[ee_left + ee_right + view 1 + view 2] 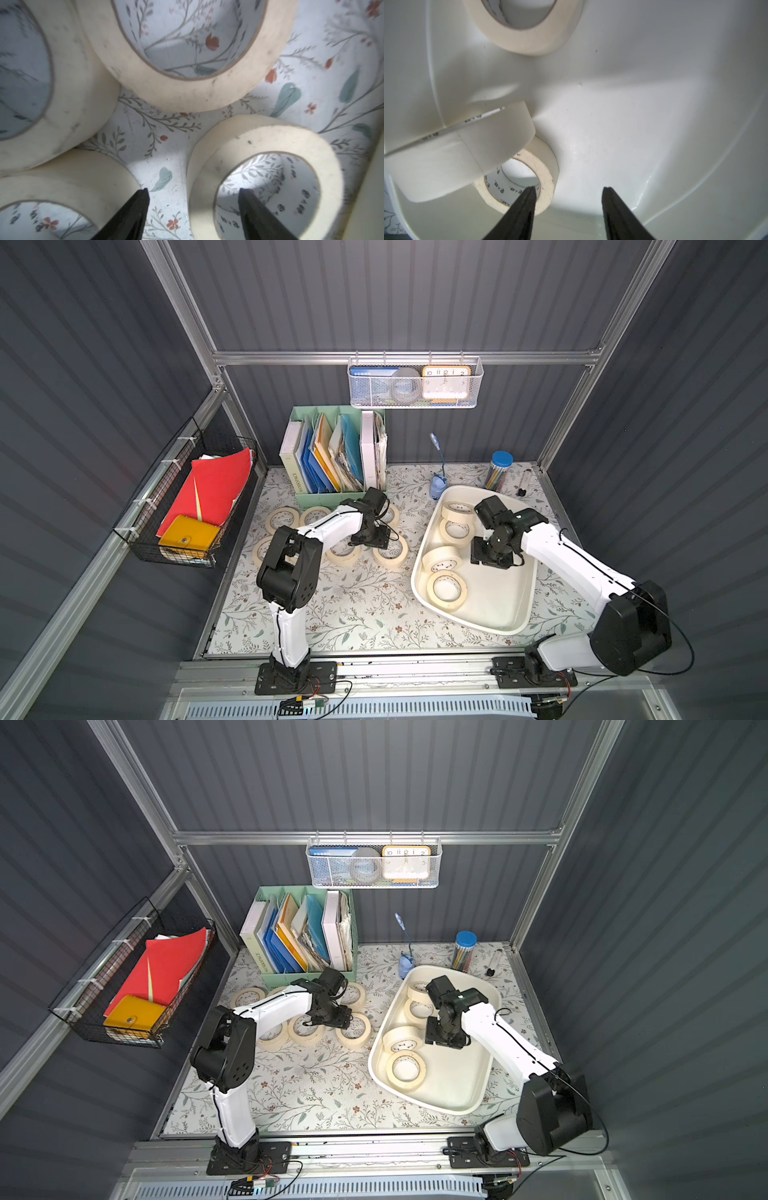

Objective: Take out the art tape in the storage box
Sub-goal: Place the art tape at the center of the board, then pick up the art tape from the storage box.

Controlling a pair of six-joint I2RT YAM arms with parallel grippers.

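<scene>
Right gripper (569,188) open, empty, high over box (498,601) floor; four rolls (446,591) seen inside. Left gripper (191,189) open, astride a roll (268,133) on table (353,605). Risks: lifting could hook that roll; right could topple the leaning roll (456,158).

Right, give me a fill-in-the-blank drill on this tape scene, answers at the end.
1. ___ art tape rolls show inside the storage box.
2. The left pincer stands ___, astride the wall of one roll on the table.
3. The right pincer hangs open above the floor of the ___.
4. The clock sits in the white mesh ___.
Missing words: four; open; storage box; basket.
</scene>
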